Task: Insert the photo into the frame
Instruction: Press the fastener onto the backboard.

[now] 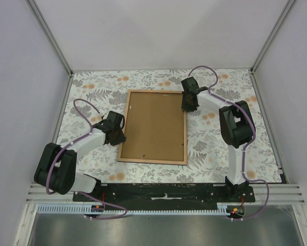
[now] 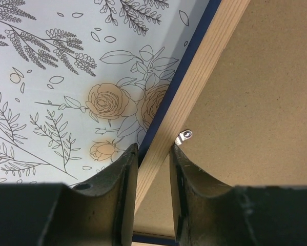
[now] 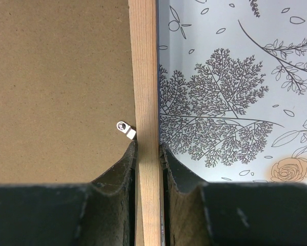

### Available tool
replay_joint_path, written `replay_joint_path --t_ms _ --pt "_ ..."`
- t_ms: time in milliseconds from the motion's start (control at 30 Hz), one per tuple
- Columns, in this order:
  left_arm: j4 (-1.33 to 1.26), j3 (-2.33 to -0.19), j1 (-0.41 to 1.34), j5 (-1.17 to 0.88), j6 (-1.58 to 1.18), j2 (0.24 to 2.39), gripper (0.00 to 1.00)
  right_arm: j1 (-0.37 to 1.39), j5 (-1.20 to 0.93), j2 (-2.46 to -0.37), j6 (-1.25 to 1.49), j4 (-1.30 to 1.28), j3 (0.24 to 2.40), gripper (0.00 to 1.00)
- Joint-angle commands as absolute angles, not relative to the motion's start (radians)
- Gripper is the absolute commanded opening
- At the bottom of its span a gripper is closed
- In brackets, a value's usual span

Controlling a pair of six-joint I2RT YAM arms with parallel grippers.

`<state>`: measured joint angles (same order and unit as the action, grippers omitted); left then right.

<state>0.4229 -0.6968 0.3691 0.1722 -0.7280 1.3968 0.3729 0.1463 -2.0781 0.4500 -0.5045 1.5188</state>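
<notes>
Between the fingers of the left tool (image 2: 153,151) and the right tool (image 3: 148,148), opposite wooden rails of the frame (image 1: 153,162), each pinched narrow, probably to steady or lift it off the floral worktop (image 1: 220,148), brown backing board (image 1: 156,125) filling its back just inboard, photo nowhere visible.

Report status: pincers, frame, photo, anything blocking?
Left pincer clamped on frame left rail, right pincer on right rail. Frame flat, wood face up. Backing board fills the opening; photo not visible.
</notes>
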Motion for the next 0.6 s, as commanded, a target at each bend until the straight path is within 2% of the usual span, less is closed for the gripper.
replay_joint_path --t_ms 0,133,300,567 --pt "0.334 -0.644 0.364 0.262 -0.873 1.402 0.36 0.368 0.124 -2.066 0.428 -0.555 1.482 0.00" --pt "0.322 -0.605 0.362 0.313 -0.981 1.371 0.35 0.370 0.120 -2.057 0.422 -0.554 1.470 0.00" --pt "0.304 -0.572 0.377 0.366 -1.066 1.370 0.30 0.368 0.120 -2.043 0.408 -0.554 1.448 0.00" --pt "0.261 -0.563 0.462 0.449 -1.092 1.407 0.29 0.368 0.109 -2.026 0.390 -0.543 1.422 0.00"
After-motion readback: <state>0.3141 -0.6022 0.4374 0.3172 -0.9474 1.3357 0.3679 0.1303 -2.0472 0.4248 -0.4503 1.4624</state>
